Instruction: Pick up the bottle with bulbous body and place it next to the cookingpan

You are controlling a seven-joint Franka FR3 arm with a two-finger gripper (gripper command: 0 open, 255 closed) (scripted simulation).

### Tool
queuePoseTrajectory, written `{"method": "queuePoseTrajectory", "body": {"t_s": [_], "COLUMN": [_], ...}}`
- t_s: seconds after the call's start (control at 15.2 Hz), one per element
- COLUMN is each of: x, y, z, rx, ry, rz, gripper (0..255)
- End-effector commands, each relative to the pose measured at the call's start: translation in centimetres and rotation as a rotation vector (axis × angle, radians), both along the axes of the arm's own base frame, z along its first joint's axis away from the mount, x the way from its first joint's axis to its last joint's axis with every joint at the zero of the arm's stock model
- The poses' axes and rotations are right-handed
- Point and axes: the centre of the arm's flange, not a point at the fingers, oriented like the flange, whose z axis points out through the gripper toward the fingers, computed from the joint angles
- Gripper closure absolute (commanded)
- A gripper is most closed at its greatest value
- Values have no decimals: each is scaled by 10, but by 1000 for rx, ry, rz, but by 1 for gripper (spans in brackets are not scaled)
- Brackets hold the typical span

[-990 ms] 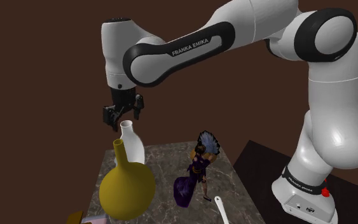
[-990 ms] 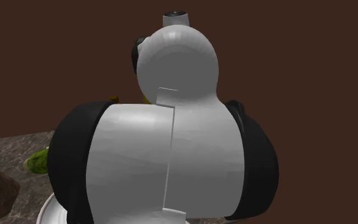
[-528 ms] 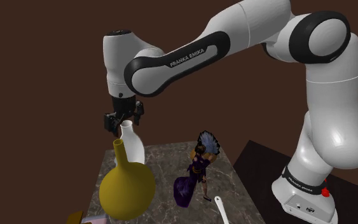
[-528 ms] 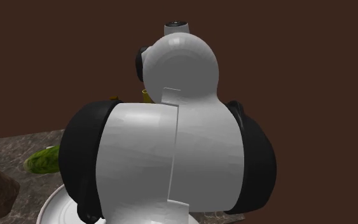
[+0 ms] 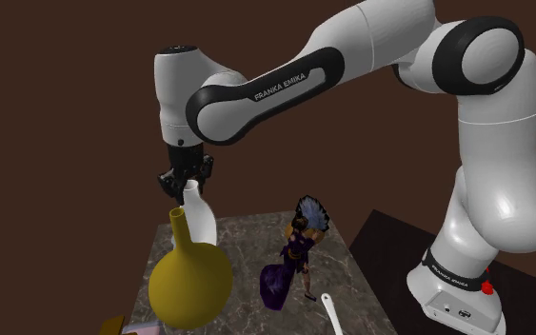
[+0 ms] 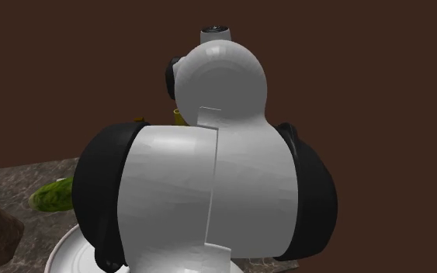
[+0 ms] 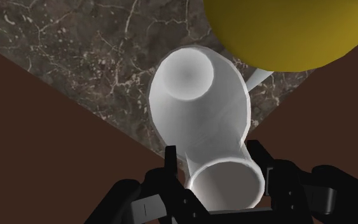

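Yellow bottle [image 5: 189, 285]: round-bellied, at the left end of the dark marbled surface [image 5: 247, 238] in the shoulder view, untouched.
White bottle [image 5: 202, 224]: stands on the surface just behind the yellow one, with its neck up between the jaws. I judge it to be the task's bottle, since the arm goes for it.
Jaws: pinching the white bottle's neck just under the mouth, 1 finger on each side in the wrist view.
Change: 1 s ago the jaws hung spread above the mouth, and 0.5 s ago they sat around the neck. Now they have closed on it, and the bottle is not yet lifted.
Meaning: the grasp looks made, so the lift and the carry to the pan remain. The smooth neck might slip.
Figurine [image 5: 292, 262]: purple, right of both bottles and apart from them.
Handle [image 5: 337, 314]: white, further right. It is possibly the pan's, but I cannot tell.
Writing: "FRANKA EMIKA" on the arm [image 5: 280, 84]; a 2nd label on its base is too small to read.
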Motion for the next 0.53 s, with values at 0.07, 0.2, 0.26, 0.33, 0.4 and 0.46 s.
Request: {"method": "queuePoseTrajectory", "body": {"t_s": [0.07, 0.2, 0.26, 0.33, 0.4, 0.46], "x": [0, 0, 0, 0, 0, 0], "y": [0, 0, 0, 0, 0, 0], "z": [0, 0, 0, 0, 0, 5], "rx": [0, 0, 0, 0, 0, 0], "ry": [0, 0, 0, 0, 0, 0], "rz": [0, 0, 0, 0, 0, 0], "gripper": [255, 255, 255, 255, 255, 255]}}
